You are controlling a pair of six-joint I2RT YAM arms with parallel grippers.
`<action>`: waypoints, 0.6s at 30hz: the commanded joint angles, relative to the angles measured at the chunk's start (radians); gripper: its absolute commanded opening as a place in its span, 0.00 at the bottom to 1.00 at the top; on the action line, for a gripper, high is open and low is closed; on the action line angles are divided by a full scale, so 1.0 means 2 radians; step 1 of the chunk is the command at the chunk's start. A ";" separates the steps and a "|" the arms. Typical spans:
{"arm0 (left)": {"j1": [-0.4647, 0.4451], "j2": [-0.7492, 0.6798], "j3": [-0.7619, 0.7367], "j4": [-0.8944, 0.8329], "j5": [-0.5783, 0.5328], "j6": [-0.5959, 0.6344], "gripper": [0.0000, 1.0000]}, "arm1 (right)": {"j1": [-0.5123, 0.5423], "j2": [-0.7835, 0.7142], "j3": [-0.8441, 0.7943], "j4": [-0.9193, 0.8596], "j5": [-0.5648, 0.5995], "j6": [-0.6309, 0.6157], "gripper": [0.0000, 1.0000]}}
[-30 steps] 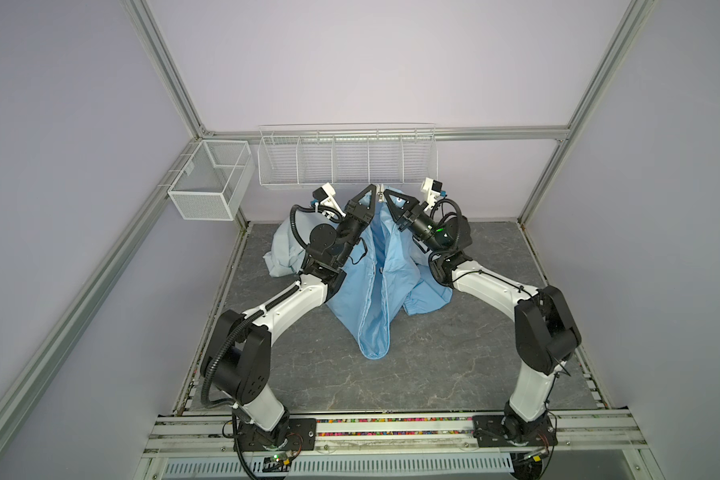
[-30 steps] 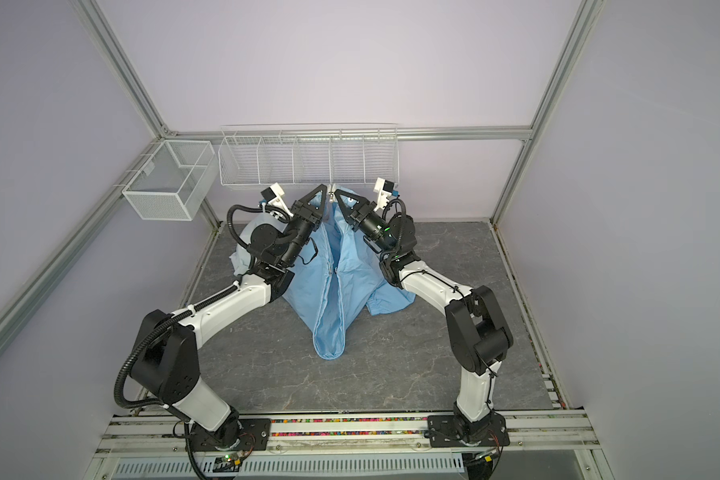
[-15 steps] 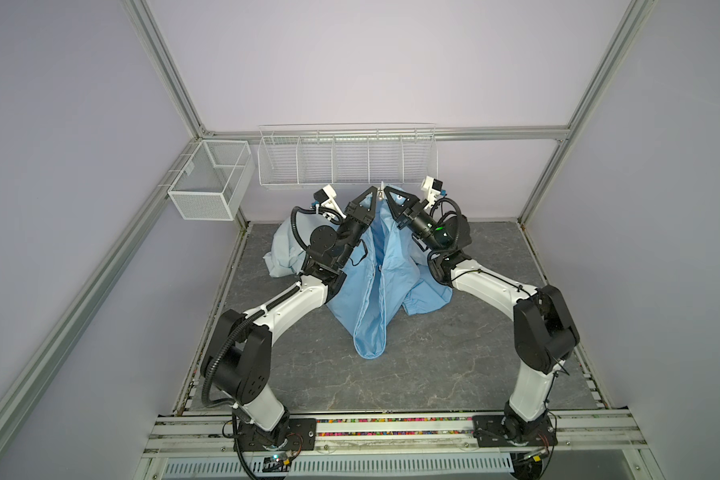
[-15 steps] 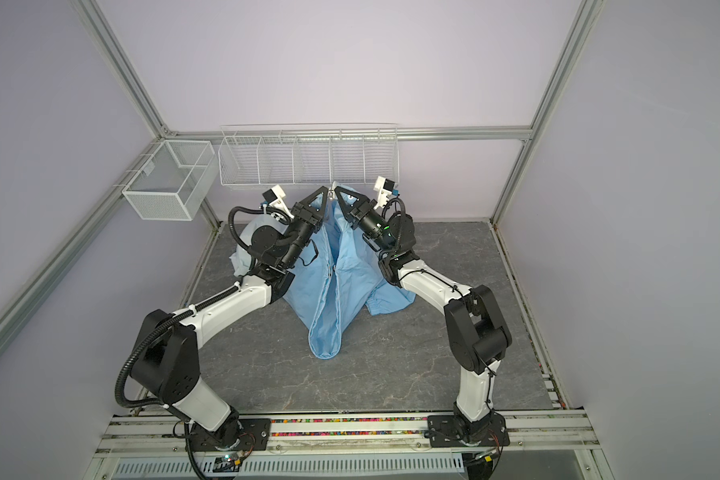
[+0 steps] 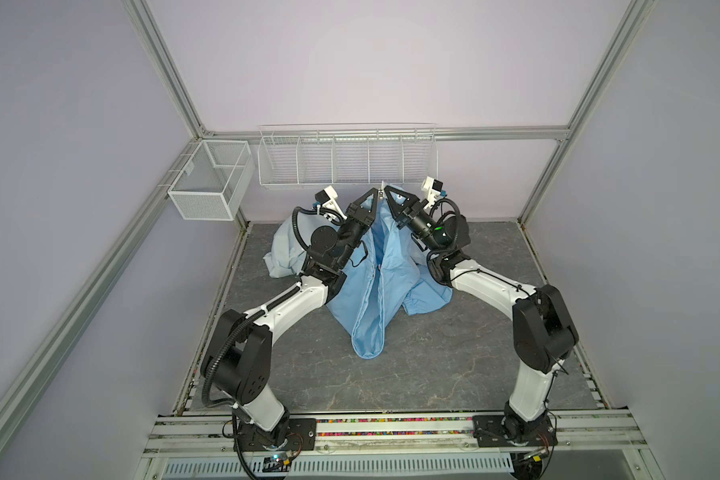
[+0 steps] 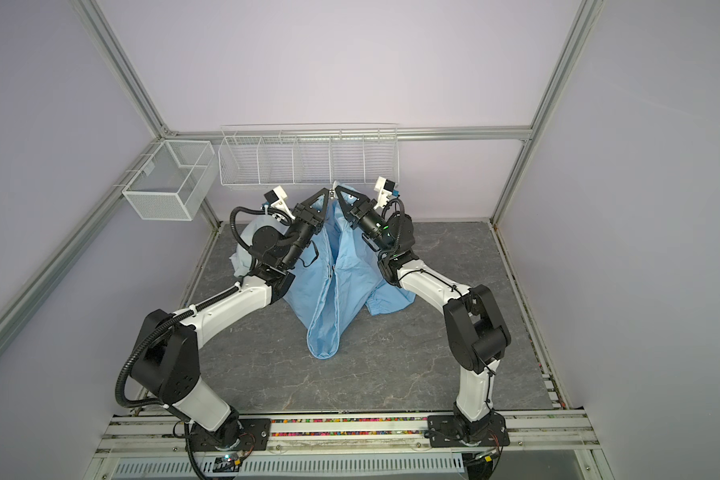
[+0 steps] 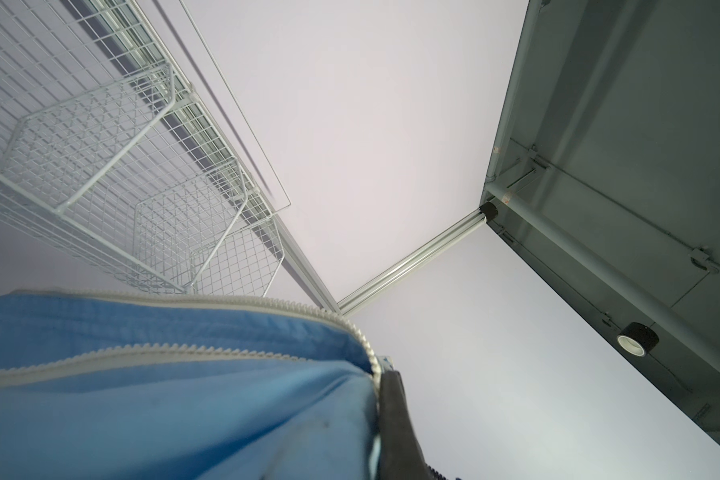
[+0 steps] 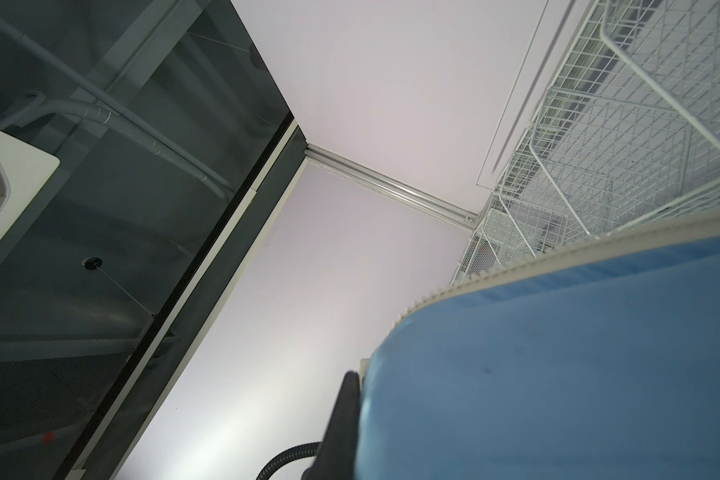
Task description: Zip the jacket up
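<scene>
Both arms reach up just under the wire rack [image 5: 346, 166]. The left claw [image 5: 376, 192] and right claw [image 5: 388, 191], tips nearly meeting, each pinch the top of the jacket [image 5: 375, 282] (zipper [image 7: 175, 353] edges apart there). It hangs tent-like onto the grey table [image 5: 433, 357].

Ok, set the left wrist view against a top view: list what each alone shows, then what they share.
Left wrist only: the zipper teeth close up, in two rows set apart, and a dark ceiling with pipes. Top view only: the right hand shut on the jacket top, the grey floor, the small mesh basket. Shared: the jacket, the long wire rack, and the left hand gripping the jacket.
</scene>
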State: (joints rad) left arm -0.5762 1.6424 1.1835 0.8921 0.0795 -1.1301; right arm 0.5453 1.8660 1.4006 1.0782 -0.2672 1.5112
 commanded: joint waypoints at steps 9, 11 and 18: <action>-0.007 -0.032 -0.027 -0.029 0.050 -0.011 0.00 | -0.001 -0.025 -0.019 -0.045 0.057 0.010 0.07; -0.007 -0.036 -0.031 -0.031 0.051 -0.018 0.00 | 0.000 -0.029 -0.019 -0.066 0.052 0.008 0.07; -0.002 -0.039 -0.039 -0.053 0.067 -0.055 0.00 | 0.001 -0.041 -0.030 -0.146 0.033 -0.017 0.07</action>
State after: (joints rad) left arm -0.5667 1.6112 1.1225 0.7864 0.1085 -1.1973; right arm 0.5533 1.8149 1.3609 0.8635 -0.2321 1.4826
